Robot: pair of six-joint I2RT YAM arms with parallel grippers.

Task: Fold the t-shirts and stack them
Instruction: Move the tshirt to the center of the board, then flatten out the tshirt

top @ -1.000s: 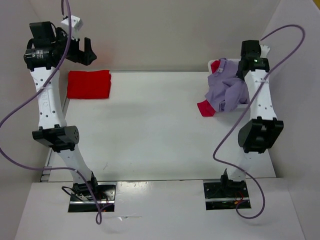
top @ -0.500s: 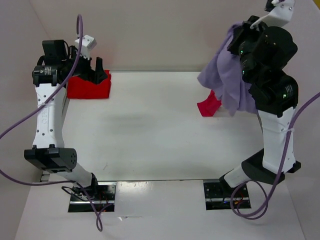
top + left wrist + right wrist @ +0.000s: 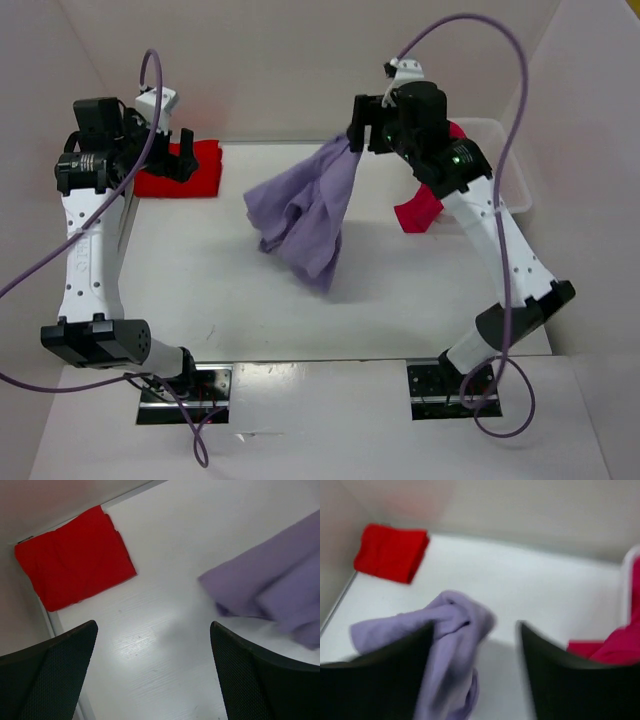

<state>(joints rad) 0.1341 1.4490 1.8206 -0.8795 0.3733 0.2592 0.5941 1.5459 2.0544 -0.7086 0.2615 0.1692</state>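
The lavender t-shirt point(image 3: 305, 215) billows down and leftward just below the right pincer point(image 3: 362, 128), its top corner at one finger, the jaws parted with bare tabletop point(image 3: 250, 300) showing between.

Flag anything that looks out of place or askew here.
The lavender t-shirt is bunched and unfolded mid-table, and the crimson t-shirt spills out of the bin onto the table. The red t-shirt sits folded in the far left corner.

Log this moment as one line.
left gripper: open | right gripper: open | lavender t-shirt: dangling at right gripper | red t-shirt: folded, far left
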